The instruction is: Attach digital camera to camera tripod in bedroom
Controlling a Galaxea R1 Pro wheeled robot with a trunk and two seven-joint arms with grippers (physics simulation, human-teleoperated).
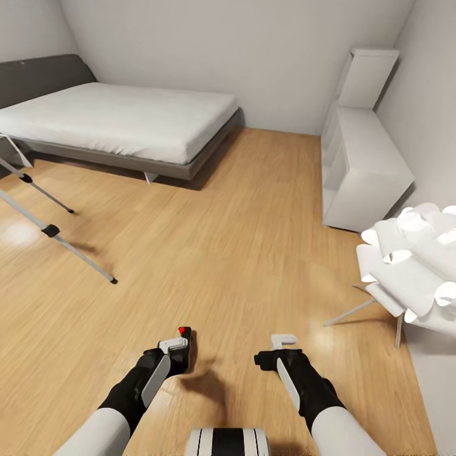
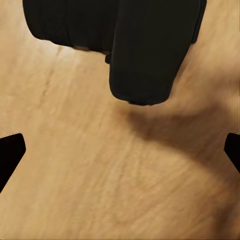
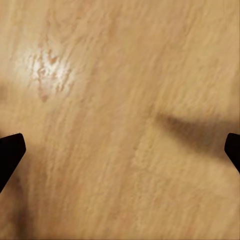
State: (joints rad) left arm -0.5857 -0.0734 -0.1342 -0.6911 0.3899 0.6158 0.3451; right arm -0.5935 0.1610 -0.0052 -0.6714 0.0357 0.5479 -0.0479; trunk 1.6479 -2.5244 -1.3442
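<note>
In the head view the left pincer (image 1: 179, 347) grips the digital camera (image 1: 184, 350) above the wood floor (image 1: 240, 240), the right pincer (image 1: 283, 342) hangs empty, jaw gap unclear, and 2 camera tripod (image 1: 50, 230) legs stand far left beside the bed (image 1: 120, 120); the left wrist view shows the camera's black body (image 2: 135, 45) near its spread fingertips (image 2: 10, 152); the right wrist view shows fingertips (image 3: 10, 150) wide apart over bare floor.

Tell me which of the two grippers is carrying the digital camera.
The left gripper: the black digital camera with its red button sits at its fingers, while the right gripper has nothing between its fingers over the bare wood floor.
</note>
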